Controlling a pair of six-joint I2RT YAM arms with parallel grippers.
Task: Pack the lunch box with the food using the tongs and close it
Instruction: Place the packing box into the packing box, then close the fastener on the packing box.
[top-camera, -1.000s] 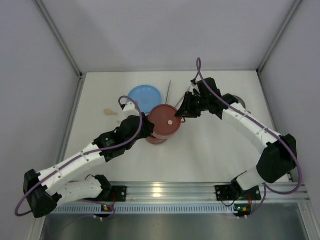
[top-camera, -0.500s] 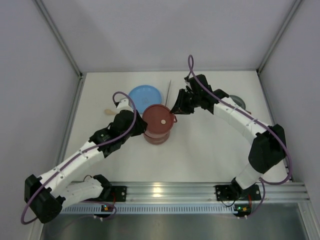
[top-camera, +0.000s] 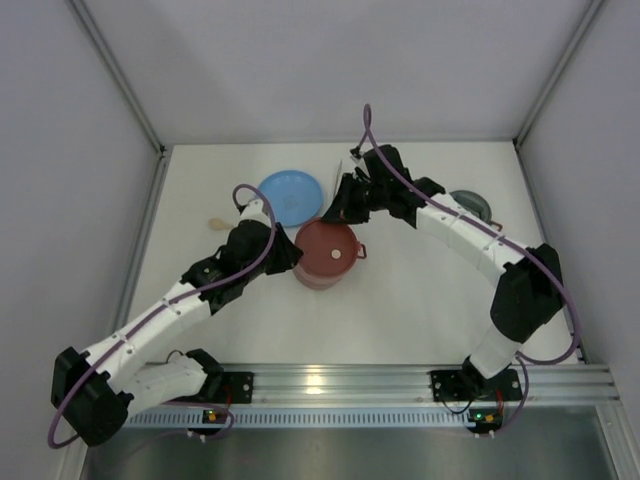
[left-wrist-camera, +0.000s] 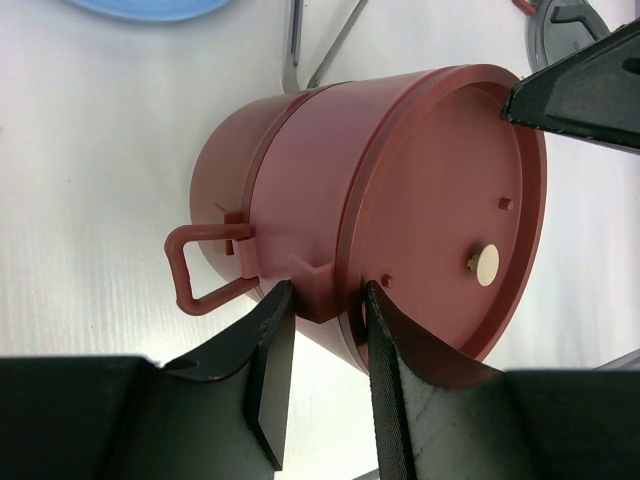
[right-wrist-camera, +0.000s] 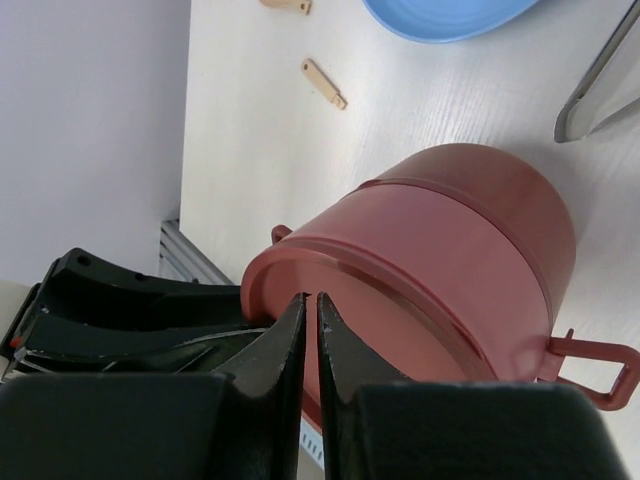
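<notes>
White tabletop (top-camera: 420, 290) enclosed by grey walls fills the top external view. The lunch box (top-camera: 328, 255) stands at mid-table, two dusty-red bowls stacked and capped by a flat maroon disc lid (top-camera: 330, 245); a pale beige round piece (top-camera: 340, 254) sits on that lid. The blue plate (top-camera: 291, 196) lies just behind it on the left, the grey top lid (top-camera: 470, 205) lies well apart on the right, and a small beige scrap (top-camera: 218, 224) lies left of the plate. The left gripper (top-camera: 290, 257) meets the left side of the lunch box; the right gripper (top-camera: 338, 212) hangs at its far rim, covering most of the tongs (top-camera: 338, 170). On the left wrist view, the left gripper (left-wrist-camera: 327, 295) pinches a side tab on the upper bowl, beside the loop handle (left-wrist-camera: 200, 270); one finger (left-wrist-camera: 270, 360) sits on each side of the tab. On the right wrist view, the right gripper (right-wrist-camera: 311, 298) has its fingers pressed almost together, nothing visible between them, with the tips over the lid rim; contact cannot be determined.
</notes>
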